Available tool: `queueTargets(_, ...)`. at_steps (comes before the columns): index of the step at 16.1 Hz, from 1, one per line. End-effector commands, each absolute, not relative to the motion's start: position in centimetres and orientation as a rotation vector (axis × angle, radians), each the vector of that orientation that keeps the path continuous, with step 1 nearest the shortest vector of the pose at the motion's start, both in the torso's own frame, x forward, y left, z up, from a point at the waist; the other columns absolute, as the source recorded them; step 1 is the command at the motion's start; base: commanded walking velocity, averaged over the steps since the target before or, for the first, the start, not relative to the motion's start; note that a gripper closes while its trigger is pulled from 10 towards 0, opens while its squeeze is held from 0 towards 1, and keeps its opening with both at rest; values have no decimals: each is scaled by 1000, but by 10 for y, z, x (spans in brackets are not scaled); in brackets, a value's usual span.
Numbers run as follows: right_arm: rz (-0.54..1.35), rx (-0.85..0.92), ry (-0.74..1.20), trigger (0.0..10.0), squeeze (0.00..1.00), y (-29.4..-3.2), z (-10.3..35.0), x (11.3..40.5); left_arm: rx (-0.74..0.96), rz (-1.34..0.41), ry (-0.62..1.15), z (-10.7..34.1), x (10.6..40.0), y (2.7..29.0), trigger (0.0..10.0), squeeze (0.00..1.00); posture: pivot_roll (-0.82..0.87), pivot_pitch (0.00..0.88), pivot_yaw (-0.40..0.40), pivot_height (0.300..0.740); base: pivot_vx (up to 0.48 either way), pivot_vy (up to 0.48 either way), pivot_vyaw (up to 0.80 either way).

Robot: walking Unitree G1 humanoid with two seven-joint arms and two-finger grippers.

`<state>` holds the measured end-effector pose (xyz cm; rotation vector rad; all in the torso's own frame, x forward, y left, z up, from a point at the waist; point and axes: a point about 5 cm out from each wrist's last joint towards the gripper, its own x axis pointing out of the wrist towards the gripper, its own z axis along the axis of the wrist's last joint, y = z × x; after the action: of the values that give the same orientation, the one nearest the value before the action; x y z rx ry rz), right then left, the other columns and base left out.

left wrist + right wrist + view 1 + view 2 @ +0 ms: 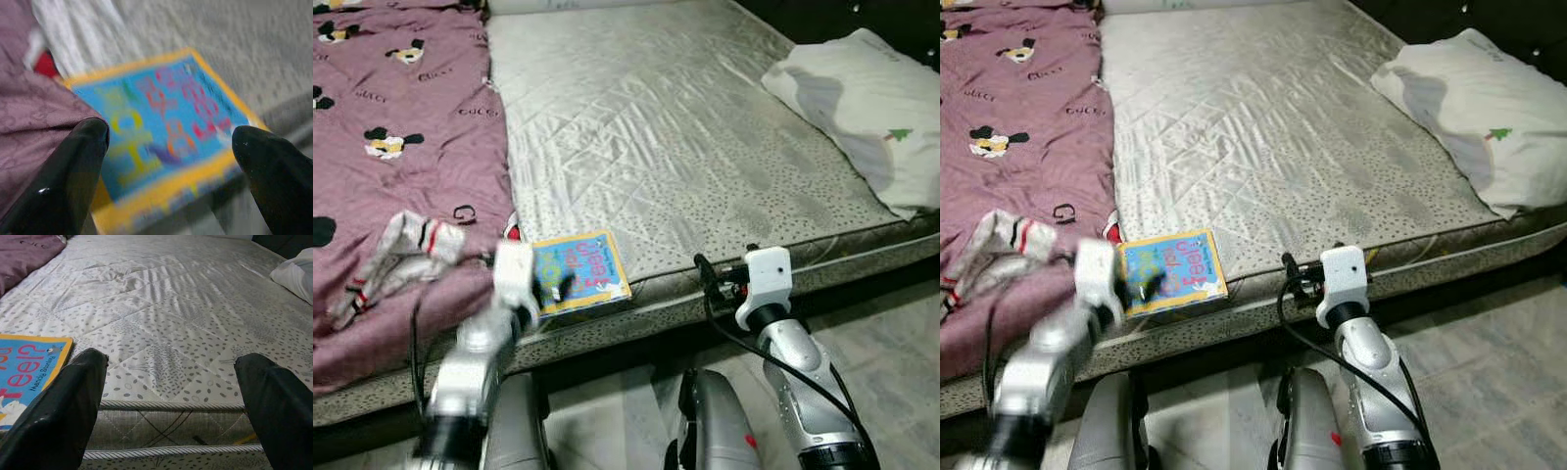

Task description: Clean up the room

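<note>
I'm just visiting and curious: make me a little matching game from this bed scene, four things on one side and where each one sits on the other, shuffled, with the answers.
Things:
1. book
2. pillow
3. striped sock
4. right pincer

Places:
A. lying crumpled on the purple blanket
B. at the mattress's far right side
C. hovering open at the mattress's front edge, right of the book
D. flat at the mattress's front edge, beside the blanket, with the open left pincer over it

Pairs: 1-D, 2-B, 3-A, 4-C
</note>
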<state>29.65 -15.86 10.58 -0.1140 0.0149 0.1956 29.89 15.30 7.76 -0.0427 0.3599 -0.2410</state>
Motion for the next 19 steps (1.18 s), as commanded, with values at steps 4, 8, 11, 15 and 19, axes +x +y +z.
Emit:
queueTargets(4,188,-120,24,10000,0,-163,102,299,-38,-296,345,85,272,138,10000,0,-31,93,-9,555,0,0,0)
queueTargets(8,194,-127,24,10000,0,-163,101,301,-15,-456,272,112,276,125,10000,0,-29,81,-17,555,0,0,0)
queueTargets(11,188,-127,8,10000,0,-162,104,305,-25,-187,213,126,324,165,10000,0,-40,69,-22,555,0,0,0)
queueTargets(15,187,-130,-9,10000,0,-160,108,306,-27,-136,294,112,352,174,10000,0,-58,66,-22,555,0,0,0)
queueTargets(19,177,-137,-17,10000,0,-163,109,303,-48,-129,451,82,357,175,10000,0,-79,67,-16,555,0,0,0)
